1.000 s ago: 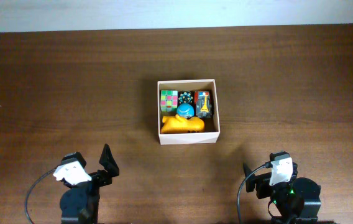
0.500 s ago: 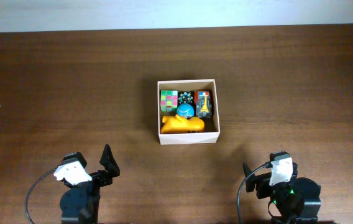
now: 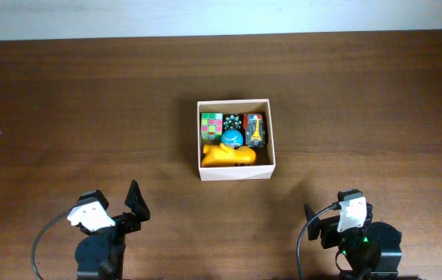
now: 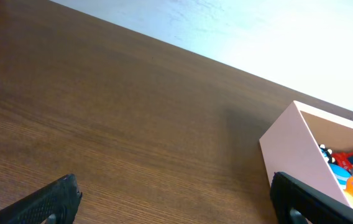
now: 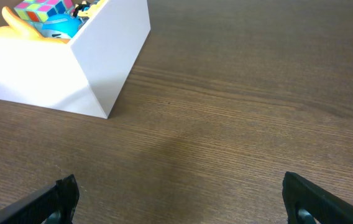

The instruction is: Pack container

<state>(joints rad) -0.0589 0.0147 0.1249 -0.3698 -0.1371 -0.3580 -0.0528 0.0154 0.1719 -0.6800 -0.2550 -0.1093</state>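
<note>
White cardboard box [image 3: 235, 172], tan inside, sits mid-table on the dark brown wooden table [image 3: 89, 101], well apart from both my arms. It's got a multicoloured puzzle cube [image 3: 211, 124], a yellow plastic toy [image 3: 233, 156] and a few other small bits in it. My left gripper [image 4: 176, 202] and right gripper [image 5: 179, 202] both hang low at my end, fingers spread wide, nothing in them. I reckon packing's basically done, since I see nothing loose to grab; next move is probably just checking nothing pokes over the rim
</note>
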